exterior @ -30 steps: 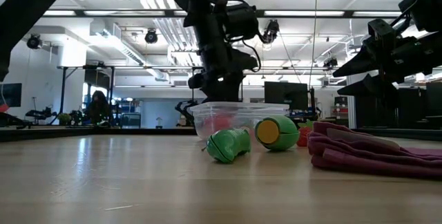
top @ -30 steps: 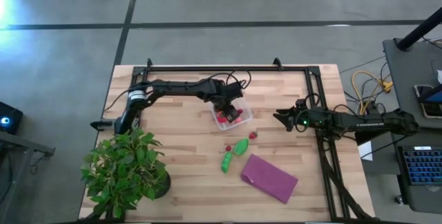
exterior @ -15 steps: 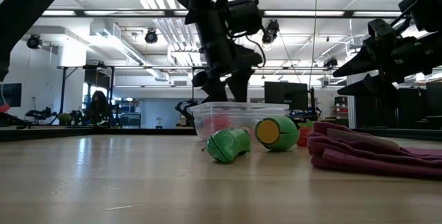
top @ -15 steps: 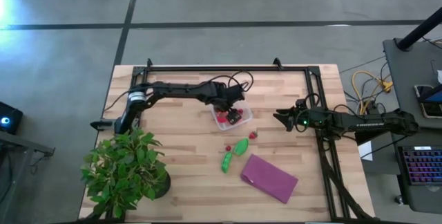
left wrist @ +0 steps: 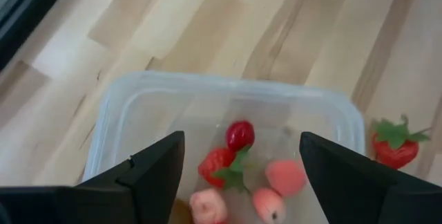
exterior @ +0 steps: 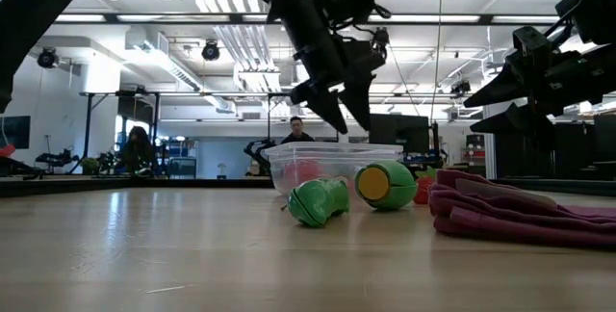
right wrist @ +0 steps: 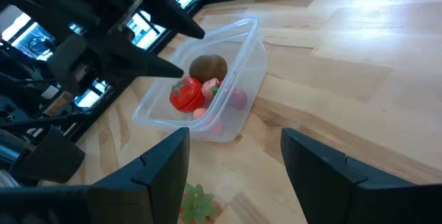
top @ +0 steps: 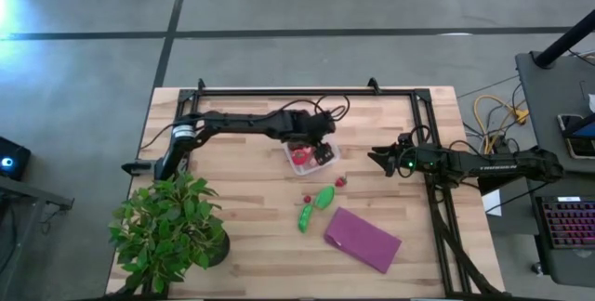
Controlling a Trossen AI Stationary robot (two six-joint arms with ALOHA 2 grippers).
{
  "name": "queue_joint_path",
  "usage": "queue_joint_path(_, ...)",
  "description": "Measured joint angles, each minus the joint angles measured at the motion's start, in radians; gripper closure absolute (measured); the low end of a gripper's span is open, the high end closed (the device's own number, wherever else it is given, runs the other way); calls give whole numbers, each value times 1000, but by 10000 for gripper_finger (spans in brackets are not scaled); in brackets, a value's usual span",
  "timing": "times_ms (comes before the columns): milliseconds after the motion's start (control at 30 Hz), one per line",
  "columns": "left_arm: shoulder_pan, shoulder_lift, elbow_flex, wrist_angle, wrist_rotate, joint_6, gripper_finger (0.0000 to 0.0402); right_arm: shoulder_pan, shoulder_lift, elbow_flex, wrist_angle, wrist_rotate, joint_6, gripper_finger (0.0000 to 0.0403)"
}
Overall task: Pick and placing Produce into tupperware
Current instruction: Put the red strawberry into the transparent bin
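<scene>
The clear tupperware stands at the table's middle and holds a brown ball, a red ball and several small red and pink pieces. My left gripper hangs open just above its rim, slanting down, with nothing between the fingers. Two green pods lie on the wood nearer the front. A small red strawberry piece sits on the table beside the box. My right gripper waits open at the right, above the table.
A folded purple cloth lies near the front right. A leafy potted plant stands at the front left corner. Another tiny red piece lies by the pods. A person shows in the room behind the table.
My left gripper has opened over the tupperware and then risen a little. It has also tipped to a shallower slant and shifted a little toward the table's right. The box has stayed in place.
</scene>
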Motion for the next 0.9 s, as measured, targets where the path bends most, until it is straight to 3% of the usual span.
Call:
queue_joint_path(533, -70, -57, 87, 77, 15, -30, 130, 0, 0, 0, 0, 0, 0, 184)
queue_joint_path(633, -108, -88, 87, 82, 48, -23, 130, 0, 0, 0, 0, 0, 0, 184)
queue_joint_path(900, -207, -100, 85, 21, 228, 187, 130, 0, 0, 0, 0, 0, 0, 184)
